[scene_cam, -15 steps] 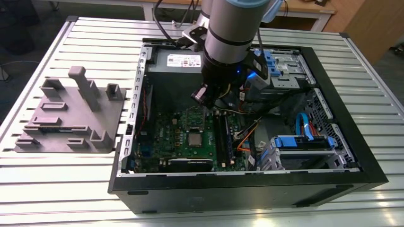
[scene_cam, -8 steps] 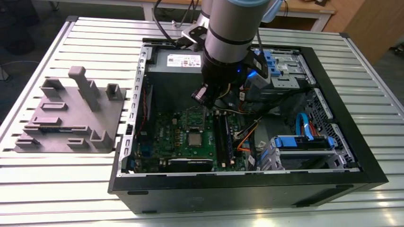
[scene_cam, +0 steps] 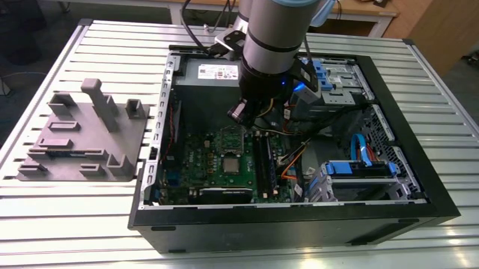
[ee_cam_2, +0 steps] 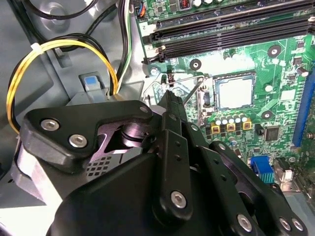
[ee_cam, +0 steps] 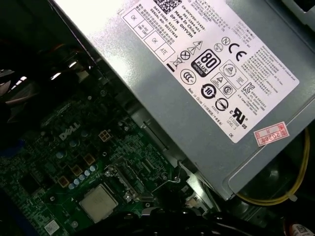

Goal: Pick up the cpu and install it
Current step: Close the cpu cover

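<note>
gripper (ee_cam_2: 170,98) black, above green motherboard (ee_cam_2: 275,64) | cpu (ee_cam_2: 236,92) seated flat in socket, beside raised retention lever (ee_cam_2: 189,93) | yellow cables (ee_cam_2: 59,49) looped by case wall

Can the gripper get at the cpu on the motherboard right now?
Probably yes: the cpu lies face-up on the motherboard with nothing covering it, and the gripper hangs close beside it inside the open case.

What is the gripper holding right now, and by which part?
Nothing, as far as the frames show. The cpu lies flat in its socket on the motherboard, apart from the gripper, which hangs above the socket's edge.
</note>
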